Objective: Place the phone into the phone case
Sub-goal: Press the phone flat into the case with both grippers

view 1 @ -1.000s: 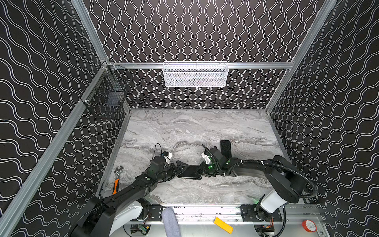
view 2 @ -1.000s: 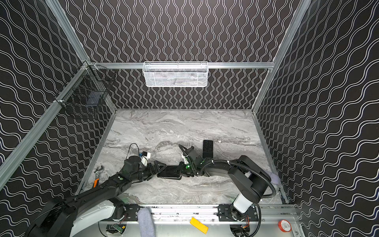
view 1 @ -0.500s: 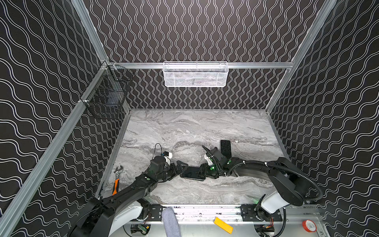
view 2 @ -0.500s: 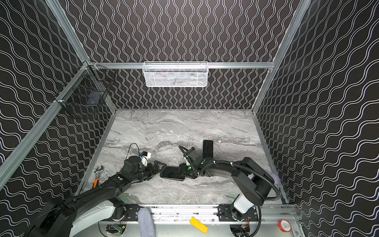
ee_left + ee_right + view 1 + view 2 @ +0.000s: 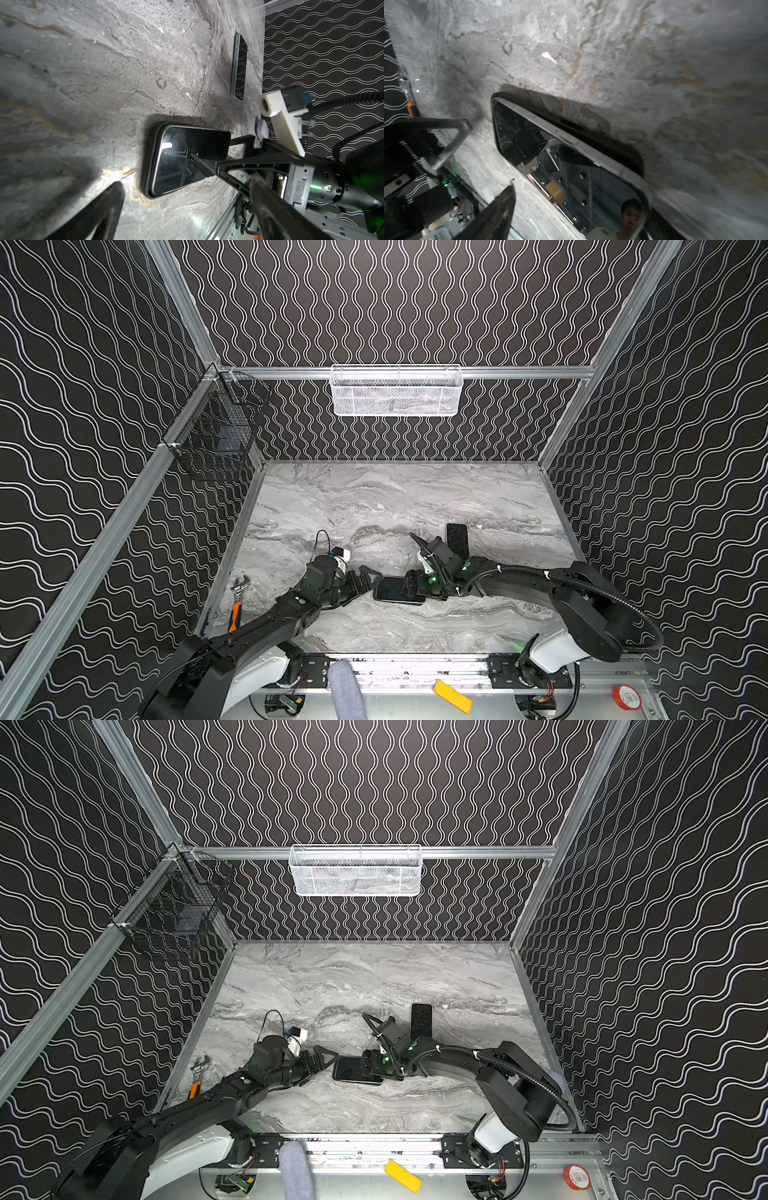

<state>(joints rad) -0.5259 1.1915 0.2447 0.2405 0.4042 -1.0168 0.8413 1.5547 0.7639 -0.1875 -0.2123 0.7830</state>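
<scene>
One glossy phone (image 5: 390,590) is lying in its matte black case (image 5: 602,137) on the veined marble table (image 5: 374,497), a silver edge riding above the rim. The left gripper (image 5: 376,583) is gaping beside it; the right gripper (image 5: 409,588) is straddling its other end, jaws spread. A second phone (image 5: 457,540) is lying beyond. Two containers are hanging: a wire basket (image 5: 208,439) holding a dark block (image 5: 227,443), and a mesh basket (image 5: 395,391), contents unclear.

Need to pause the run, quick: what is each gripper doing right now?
Left gripper: open, empty, beside the phone.
Right gripper: open, at the phone's other end.
</scene>
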